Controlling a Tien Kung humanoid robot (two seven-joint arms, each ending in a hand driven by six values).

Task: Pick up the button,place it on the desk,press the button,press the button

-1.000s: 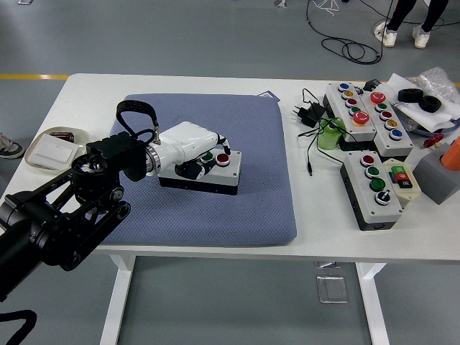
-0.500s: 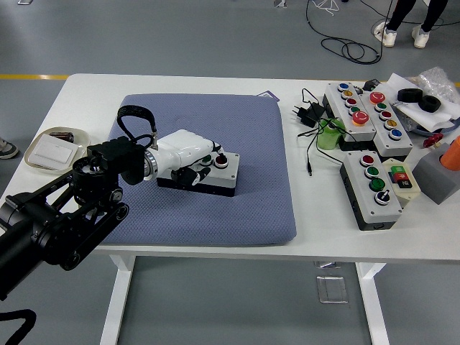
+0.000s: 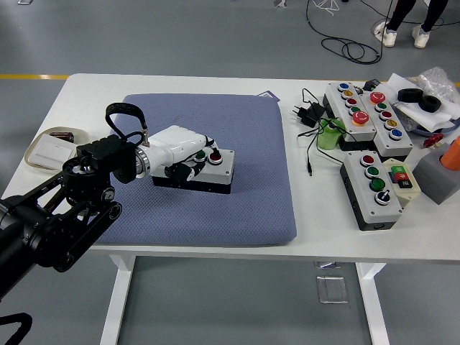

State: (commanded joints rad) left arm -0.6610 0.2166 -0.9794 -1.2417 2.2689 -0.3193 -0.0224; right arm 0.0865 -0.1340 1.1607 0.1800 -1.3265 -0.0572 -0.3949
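A small grey button box (image 3: 213, 171) with a black base lies on the blue mat (image 3: 251, 187), left of the mat's middle. It carries a green button (image 3: 200, 155) and a red button (image 3: 215, 159). My left hand (image 3: 188, 164), white with black finger joints, lies over the box's left part with its fingers curled on top of it. One fingertip rests near the red button. The box's left end is hidden under the hand. My right arm does not show.
A white dish (image 3: 52, 151) sits at the table's left edge. On the right stand two long button panels (image 3: 359, 108), another button box (image 3: 374, 187), a black plug with cable (image 3: 307, 115), a green cup (image 3: 329, 136) and a grey block (image 3: 435, 176).
My left hand and the button box have shifted together to the left and slightly toward the far side across the mat.
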